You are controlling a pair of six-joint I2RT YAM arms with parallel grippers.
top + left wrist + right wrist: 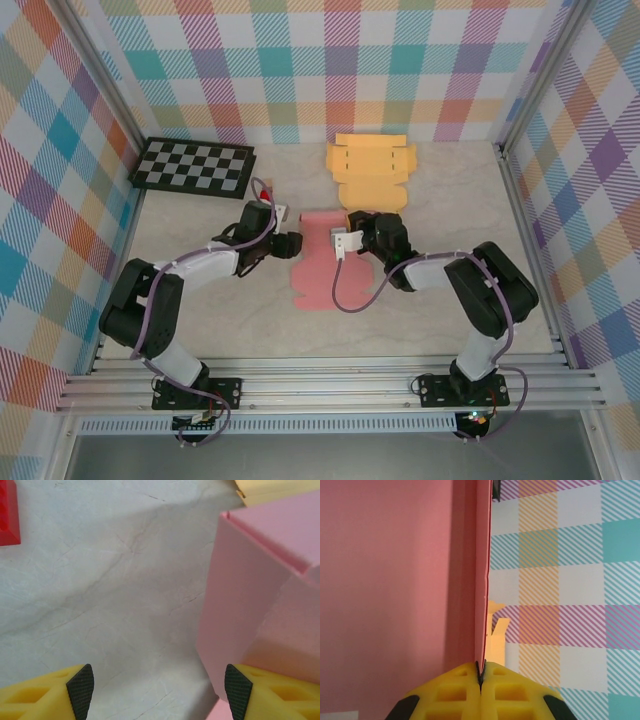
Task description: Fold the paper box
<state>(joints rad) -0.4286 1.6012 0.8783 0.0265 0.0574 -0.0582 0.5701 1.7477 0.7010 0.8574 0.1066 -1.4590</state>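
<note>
The box is a pink sheet of thin card, only partly folded. It lies on the table just on the near side of the yellow sheet, and their edges almost meet. The end of the box nearer the yellow sheet has walls standing up; the end farther from it lies flat.

I judge the card to be very light and springy. A wall will likely fall back if nobody holds it, and the whole box may slide on the smooth table when pushed from one side. A hard pinch can leave a dent, so it is better to grip a flap near its free edge, close to a crease, and turn it around this crease while the other arm holds the box in place.

The right gripper is fully closed on the thin top edge of one standing wall, the wall on the side toward the yellow sheet, and the card goes straight up from between its fingers. The left gripper is wide open and holds nothing. It is low at the left side of the box, and its right finger is very near the outer face of a standing wall; I cannot tell if it touches.

Left of the yellow sheet, well apart, lies a checkerboard.
</note>
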